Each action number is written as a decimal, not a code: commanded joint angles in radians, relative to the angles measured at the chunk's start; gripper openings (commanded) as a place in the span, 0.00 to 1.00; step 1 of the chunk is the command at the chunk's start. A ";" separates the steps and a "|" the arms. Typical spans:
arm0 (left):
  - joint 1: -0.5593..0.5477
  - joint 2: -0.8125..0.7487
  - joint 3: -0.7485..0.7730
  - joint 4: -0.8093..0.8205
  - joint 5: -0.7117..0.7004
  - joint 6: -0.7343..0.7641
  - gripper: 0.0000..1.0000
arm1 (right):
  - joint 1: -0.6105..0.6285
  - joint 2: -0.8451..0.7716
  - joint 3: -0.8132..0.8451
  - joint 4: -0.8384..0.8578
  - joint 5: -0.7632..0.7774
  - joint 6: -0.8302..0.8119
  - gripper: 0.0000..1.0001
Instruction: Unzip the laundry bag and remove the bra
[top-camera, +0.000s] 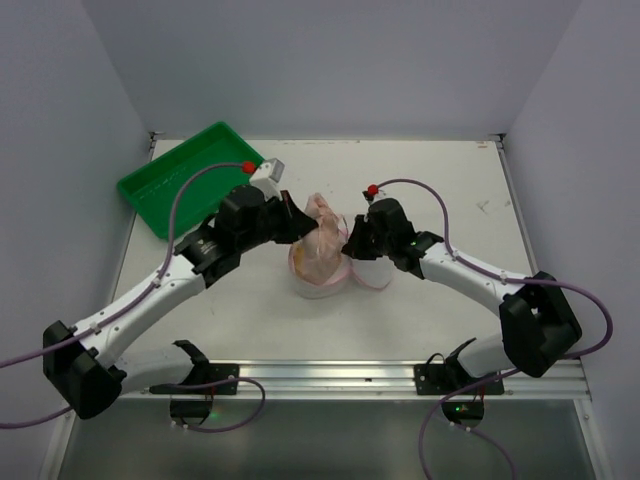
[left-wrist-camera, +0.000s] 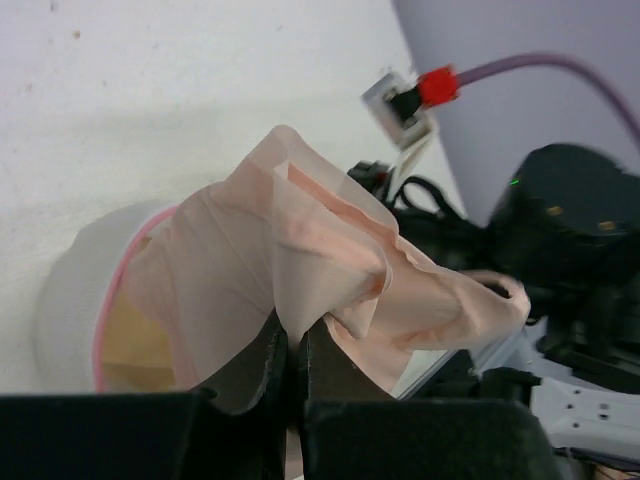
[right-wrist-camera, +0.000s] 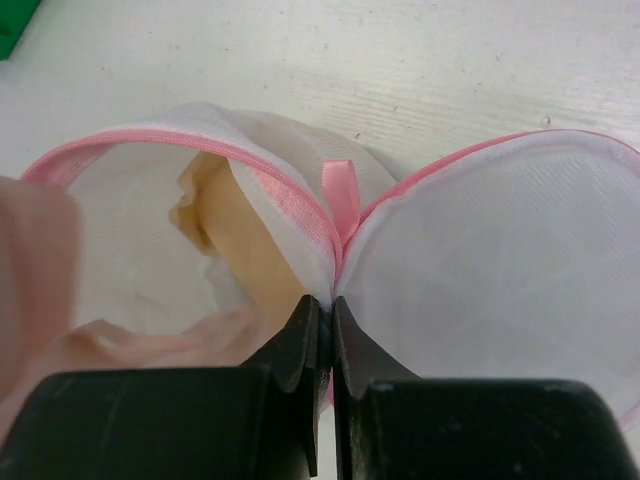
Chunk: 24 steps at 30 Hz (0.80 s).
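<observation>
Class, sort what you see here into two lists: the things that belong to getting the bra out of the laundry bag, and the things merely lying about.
Belongs to the job:
laundry bag, unzipped, its pink rim pinched by the right gripper
bra, partly out of the bag, pinched by the left gripper

Lying about:
green tray, far left, apart from the bag

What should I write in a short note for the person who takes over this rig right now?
Left gripper: shut on a fold of the bra, lifted above the bag.
Right gripper: shut on the pink rim of the laundry bag, where its two halves meet.
The bag lies in the middle of the table, unzipped and spread open.
Done: the unzipping; the bra is partly out.
Left: a yellowish cup sits inside the bag. Pull the bra fully out, probably with the right gripper holding the bag.
</observation>
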 joint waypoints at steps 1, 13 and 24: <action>0.087 -0.067 0.025 0.101 0.147 -0.038 0.00 | 0.004 -0.011 0.014 -0.021 0.034 0.001 0.00; 0.336 0.096 0.551 -0.042 -0.191 0.264 0.00 | 0.002 -0.032 0.004 -0.030 -0.002 -0.020 0.00; 0.546 0.393 0.732 0.024 -0.422 0.456 0.00 | 0.004 -0.079 0.040 -0.058 -0.098 -0.074 0.00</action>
